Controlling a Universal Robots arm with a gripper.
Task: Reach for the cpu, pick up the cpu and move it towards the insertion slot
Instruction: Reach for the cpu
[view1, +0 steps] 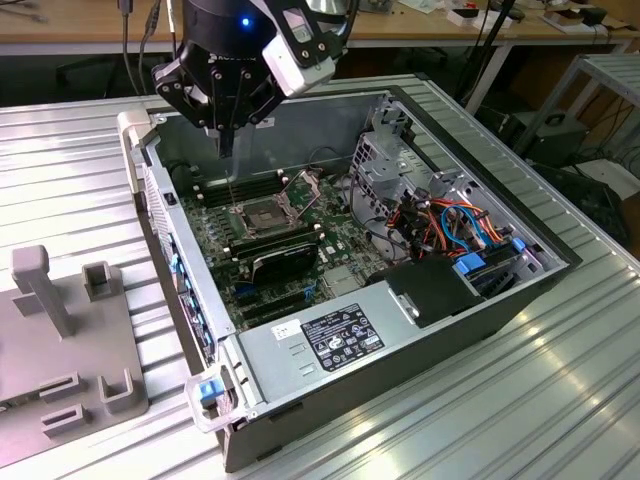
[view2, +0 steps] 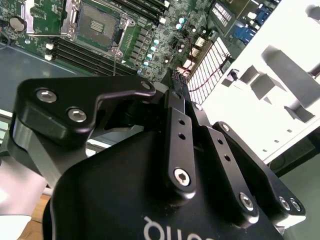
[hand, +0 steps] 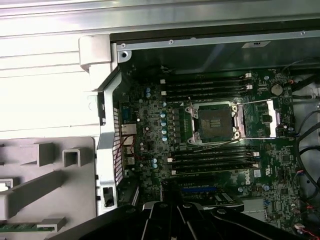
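Note:
My gripper (view1: 228, 148) hangs over the open computer case, near its back-left wall in the exterior view. Its black fingers (view2: 176, 107) stand pressed together, tips pointing down at the motherboard. The cpu is hidden, and I cannot tell whether anything thin sits between the fingers. The insertion slot (view1: 262, 216) lies a little below and towards the exterior view's right of the fingertips. It is a square silver frame around a dark centre, and its retention plate (view1: 305, 188) is swung open. In both wrist views the insertion slot (hand: 216, 122) (view2: 97, 20) is uncovered, with the gripper (hand: 172, 200) short of it.
Black memory slots (hand: 210, 87) run along both sides of the socket. A black card (view1: 285, 262) sits in front of it, with a drive cage (view1: 395, 160) and coloured cables (view1: 450, 225) on the exterior view's right. A grey fixture (view1: 70, 340) with posts stands outside the case, on the left.

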